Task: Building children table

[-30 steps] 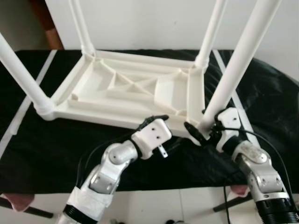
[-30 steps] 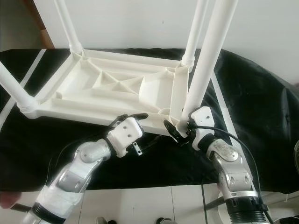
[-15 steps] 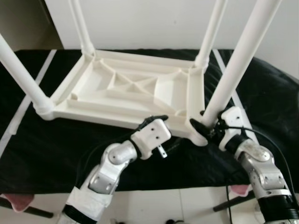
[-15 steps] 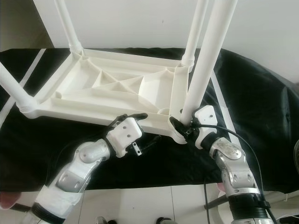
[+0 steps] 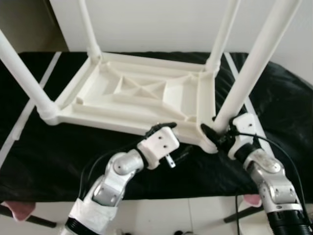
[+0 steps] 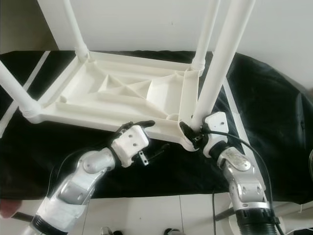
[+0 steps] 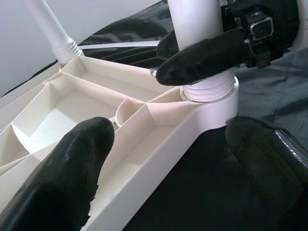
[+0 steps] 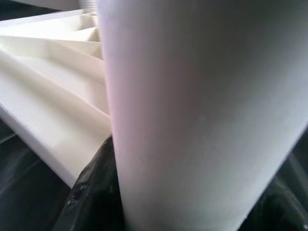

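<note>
The upturned white table top [image 5: 142, 95] is being steadied on the black cloth [image 5: 44, 156] at its near edge by the left gripper [image 5: 164, 128], fingers spread, while the near-right leg [image 5: 247, 73] is being clamped at its socket by the right gripper [image 5: 213, 137], presumably for seating.

No legible text, label, brand, number or sign anywhere in view.
</note>
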Controlling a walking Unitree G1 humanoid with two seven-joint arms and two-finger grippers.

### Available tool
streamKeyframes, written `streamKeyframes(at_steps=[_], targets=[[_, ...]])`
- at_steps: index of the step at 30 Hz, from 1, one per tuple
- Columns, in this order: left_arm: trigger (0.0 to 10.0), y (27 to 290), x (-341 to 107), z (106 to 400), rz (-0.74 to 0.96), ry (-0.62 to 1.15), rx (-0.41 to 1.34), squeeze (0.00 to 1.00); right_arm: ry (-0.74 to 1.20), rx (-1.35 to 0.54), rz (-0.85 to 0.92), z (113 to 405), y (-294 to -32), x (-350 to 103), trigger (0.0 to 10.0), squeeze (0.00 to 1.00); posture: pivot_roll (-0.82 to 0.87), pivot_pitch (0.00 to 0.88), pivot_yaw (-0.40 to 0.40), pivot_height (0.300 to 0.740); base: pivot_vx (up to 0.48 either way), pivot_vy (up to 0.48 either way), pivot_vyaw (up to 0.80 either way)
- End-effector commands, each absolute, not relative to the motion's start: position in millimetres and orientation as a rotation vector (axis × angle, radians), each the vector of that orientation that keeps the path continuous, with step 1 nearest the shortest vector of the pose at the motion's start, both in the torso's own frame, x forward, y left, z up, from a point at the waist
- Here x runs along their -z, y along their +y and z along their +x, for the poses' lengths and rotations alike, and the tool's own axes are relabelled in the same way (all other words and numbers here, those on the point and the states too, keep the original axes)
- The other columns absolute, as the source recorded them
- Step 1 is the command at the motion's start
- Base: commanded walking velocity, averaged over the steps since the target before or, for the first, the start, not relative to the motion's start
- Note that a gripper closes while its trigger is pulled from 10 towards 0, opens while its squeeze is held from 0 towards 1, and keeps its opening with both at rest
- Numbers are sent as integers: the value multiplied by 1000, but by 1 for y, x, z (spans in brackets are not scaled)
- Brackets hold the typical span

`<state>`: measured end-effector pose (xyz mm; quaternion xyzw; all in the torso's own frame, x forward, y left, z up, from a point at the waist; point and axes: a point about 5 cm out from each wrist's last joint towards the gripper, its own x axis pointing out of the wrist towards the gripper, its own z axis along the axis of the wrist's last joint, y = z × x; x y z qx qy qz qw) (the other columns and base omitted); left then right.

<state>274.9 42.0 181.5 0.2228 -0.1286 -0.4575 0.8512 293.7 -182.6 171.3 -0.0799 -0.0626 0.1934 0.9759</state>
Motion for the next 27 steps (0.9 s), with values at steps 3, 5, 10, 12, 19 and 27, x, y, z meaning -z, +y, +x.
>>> streamKeyframes(at_steps=[3, 5, 10, 12, 19, 27], targets=[[10000, 41, -178, 272, 465, -261, 968, 0, -104, -214, -195, 288, -188, -168, 10000, 0, -108, 126, -21, 740, 0, 0, 0], [10000, 41, -178, 272, 464, -261, 969, 0, -106, -182, -192, 286, -185, -168, 10000, 0, -110, 125, -19, 740, 0, 0, 0], [10000, 41, -178, 271, 465, -263, 974, 0, -107, 37, -136, 281, -178, -166, 10000, 0, -108, 127, -19, 740, 0, 0, 0], [10000, 42, -179, 272, 466, -263, 971, 0, -100, 112, -101, 276, -172, -163, 10000, 0, -105, 128, -18, 740, 0, 0, 0], [10000, 42, -180, 270, 462, -259, 965, 0, -74, 241, -10, 273, -148, -161, 10000, 0, -103, 137, -16, 740, 0, 0, 0], [10000, 43, -180, 271, 461, -258, 962, 0, -76, 247, -9, 272, -147, -164, 10000, 0, -102, 147, -14, 740, 0, 0, 0]])
